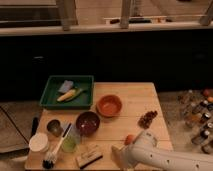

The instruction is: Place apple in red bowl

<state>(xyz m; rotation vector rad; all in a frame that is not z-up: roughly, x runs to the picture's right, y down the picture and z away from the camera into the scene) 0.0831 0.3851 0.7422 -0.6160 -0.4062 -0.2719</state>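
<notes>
Apple: small, round, orange-red, on wooden table, front-right part, not in any bowl. Right up against upper edge of white arm; touching or just beside, can't tell.

Arm comes in from lower right of view, lies low across table's front edge. Gripper at its left end, near front edge of table, just below and left of apple, holding nothing visible. Fingers apart or together: can't tell, too dark and blurred there.

Grapes: dark brownish cluster, just behind apple, a bit to right, near table's right edge, apart from apple.

Red bowl: orange-red, upright, mid-table, behind and left of apple, well apart from it. Looks empty inside.

Dark bowl: maroon, upright, just front-left of red bowl, close but sep. from it.

Green tray: back-left corner of table, beside red bowl. Holds pale bluish item and yellow elongated item, side by side.

Front-left cluster: metal cup left of dark bowl; greenish glass just in front of it; white round container at far left; brush w/ handle angled up toward glass; small tan block at front edge, left of gripper.

Off table, right side: group of bottles on floor level.
</notes>
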